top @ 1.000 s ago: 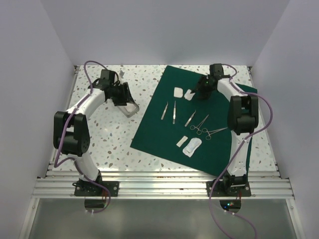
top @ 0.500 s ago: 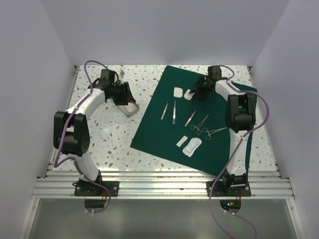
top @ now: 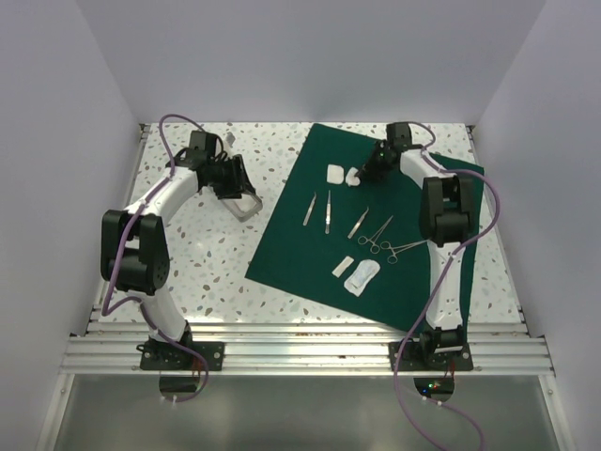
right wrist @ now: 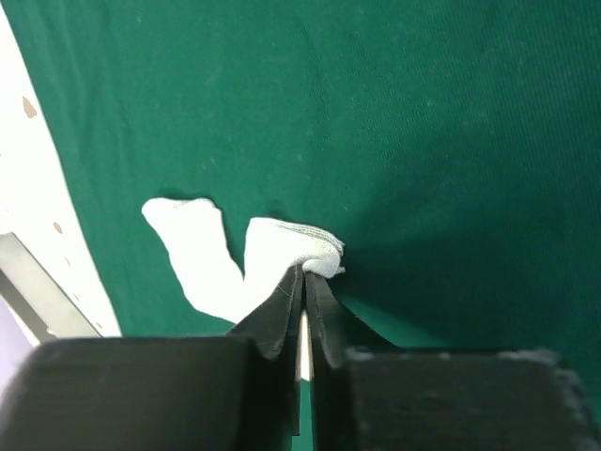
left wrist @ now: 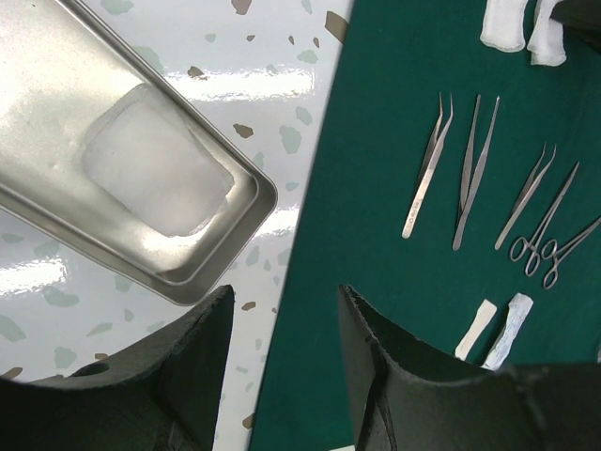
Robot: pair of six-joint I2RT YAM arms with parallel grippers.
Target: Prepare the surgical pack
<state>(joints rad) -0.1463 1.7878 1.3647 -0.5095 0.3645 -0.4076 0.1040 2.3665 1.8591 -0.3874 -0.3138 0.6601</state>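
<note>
While the surgical pack [top: 291,258] lies spread flat as a dark green sheet over the right half of the speckled worktop [top: 188,272], the right fingers [right wrist: 286,315] are down at its far part, clenched on the edge of a white gauze piece [right wrist: 282,246]. A second gauze piece [right wrist: 183,244] lies just beside it, on its left in the wrist view; contact between the two cannot be told.

Nearer the arm bases on the sheet:
- three tweezers [top: 328,211]
- two ring-handled forceps [top: 376,233]
- two white packets [top: 361,274]

The left fingers [left wrist: 197,357] are released, nothing between them, above the sheet's left edge. Just beside that edge on bare worktop is a metal tray [left wrist: 254,211] holding a gauze pad [left wrist: 155,169].
</note>
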